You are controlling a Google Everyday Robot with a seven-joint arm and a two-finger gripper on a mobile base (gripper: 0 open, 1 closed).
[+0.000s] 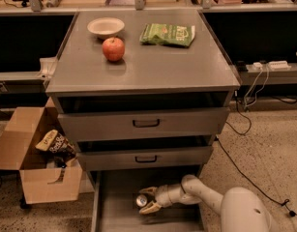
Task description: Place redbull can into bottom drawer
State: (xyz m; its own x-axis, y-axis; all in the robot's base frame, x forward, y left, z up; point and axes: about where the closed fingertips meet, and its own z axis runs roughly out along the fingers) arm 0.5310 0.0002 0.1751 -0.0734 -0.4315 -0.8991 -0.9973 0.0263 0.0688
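Observation:
The bottom drawer [119,211] is pulled out at the foot of the grey cabinet, a shallow grey tray. The redbull can [141,200] is inside it near the middle, and only its silver top shows. My gripper [149,200] reaches in from the right, low over the drawer floor. Its cream fingers [149,208] sit on either side of the can and open to release it. The rest of the can's body is hidden beneath its top.
The two upper drawers [146,123] stand slightly open above the arm. On the cabinet top lie a red apple [113,49], a white bowl [105,26] and a green chip bag [167,34]. An open cardboard box [41,170] stands at the left. Cables [245,163] run across the floor at the right.

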